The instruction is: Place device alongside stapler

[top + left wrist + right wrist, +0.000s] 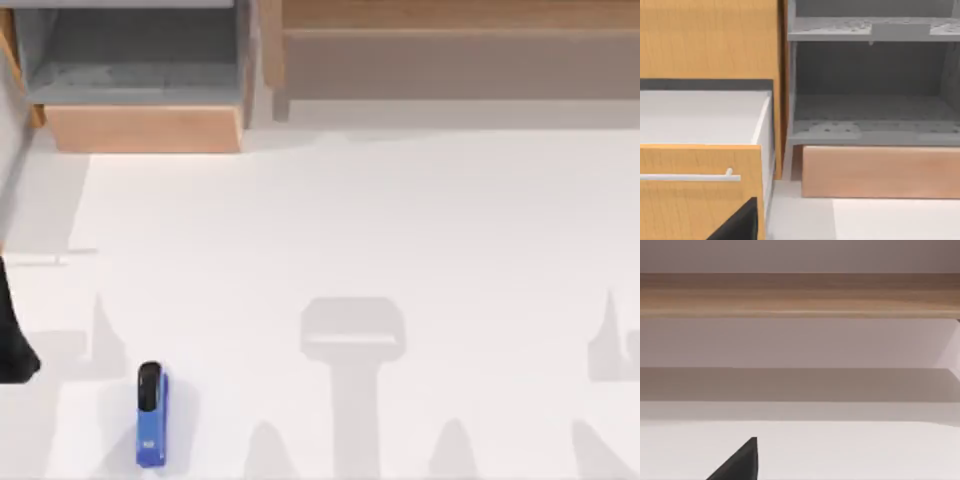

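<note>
The small, narrow blue stapler with a rounded black end (151, 414) lies near the white table's (400, 220) front left corner. It looks rigid, light and smooth, best pinched across its narrow sides. Either claw's state cannot be told.

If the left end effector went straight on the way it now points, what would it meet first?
Probably the open drawer's wooden front with its handle, beside the grey shelf unit; depth is unclear.

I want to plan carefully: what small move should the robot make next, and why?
Probably ease the left arm toward the pulled-out drawer that its wrist camera faces, to look inside for the device. The stapler lies near that arm, at the left of the table.
</note>
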Action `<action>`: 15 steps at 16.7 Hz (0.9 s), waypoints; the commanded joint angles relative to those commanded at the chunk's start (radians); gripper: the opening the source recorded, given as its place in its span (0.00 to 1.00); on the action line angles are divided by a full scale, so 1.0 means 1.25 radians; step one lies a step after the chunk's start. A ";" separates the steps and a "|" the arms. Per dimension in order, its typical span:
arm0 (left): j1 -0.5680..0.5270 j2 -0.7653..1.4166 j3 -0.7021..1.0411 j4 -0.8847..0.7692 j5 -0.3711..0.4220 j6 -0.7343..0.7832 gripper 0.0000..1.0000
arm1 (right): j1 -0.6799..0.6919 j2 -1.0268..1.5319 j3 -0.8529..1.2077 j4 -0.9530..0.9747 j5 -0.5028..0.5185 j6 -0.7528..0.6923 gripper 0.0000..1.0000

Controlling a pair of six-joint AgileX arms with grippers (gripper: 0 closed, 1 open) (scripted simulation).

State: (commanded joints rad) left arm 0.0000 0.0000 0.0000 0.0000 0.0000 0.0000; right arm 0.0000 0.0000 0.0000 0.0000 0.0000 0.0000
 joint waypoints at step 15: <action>0.122 0.477 0.642 -0.316 -0.036 0.176 1.00 | 0.000 0.000 0.000 0.000 0.000 0.000 1.00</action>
State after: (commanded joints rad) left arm 0.1521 0.5964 0.8022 -0.3952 -0.0445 0.2196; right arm 0.0000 0.0000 0.0000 0.0000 0.0000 0.0000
